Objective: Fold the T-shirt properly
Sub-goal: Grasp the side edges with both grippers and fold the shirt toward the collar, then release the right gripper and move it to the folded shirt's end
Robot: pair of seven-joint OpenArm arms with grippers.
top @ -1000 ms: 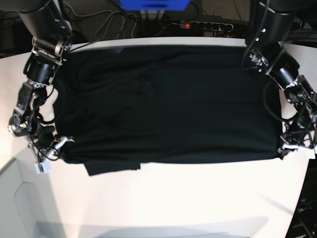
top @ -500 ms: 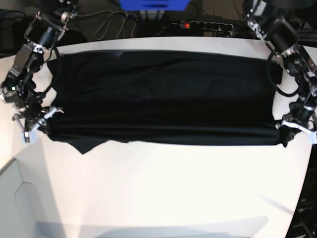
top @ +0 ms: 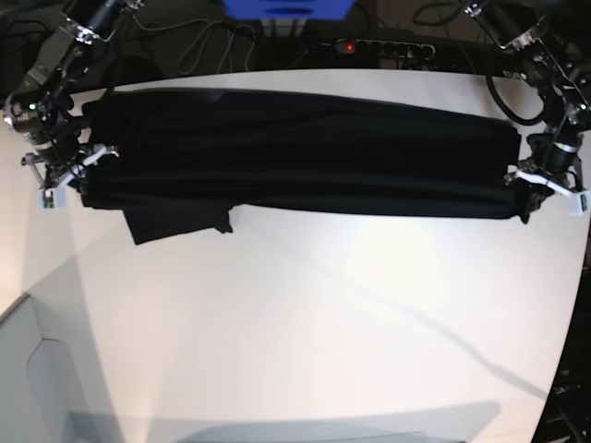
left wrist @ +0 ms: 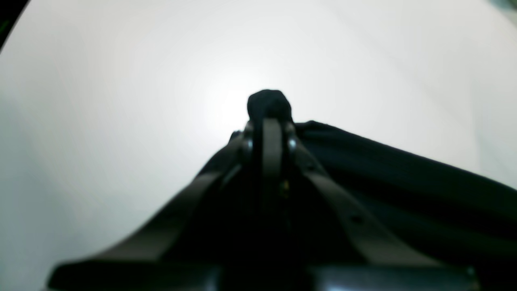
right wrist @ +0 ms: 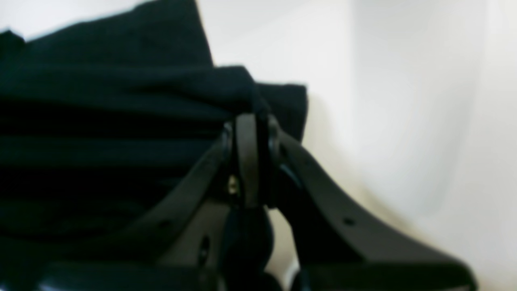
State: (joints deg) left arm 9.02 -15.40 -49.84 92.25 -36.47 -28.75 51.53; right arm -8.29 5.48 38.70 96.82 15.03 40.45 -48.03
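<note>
The black T-shirt [top: 305,157] is stretched into a long folded band across the far half of the white table [top: 305,323]. One sleeve [top: 175,220] hangs out below the band near its left end. My left gripper [top: 523,191] is at the band's right end, shut on a bunched corner of the fabric [left wrist: 268,103]; in the left wrist view its fingertips [left wrist: 269,119] are pressed together. My right gripper [top: 81,183] holds the left end, and in the right wrist view its jaws [right wrist: 247,117] are shut on the T-shirt's edge [right wrist: 278,97].
A power strip [top: 374,45] with a red light, cables and a blue box [top: 286,7] lie beyond the table's far edge. A grey panel [top: 37,369] sits at the lower left corner.
Both grippers have carried the shirt's near edge toward the far side of the table. The black band is narrower and sits farther back; the sleeve trails below it.
</note>
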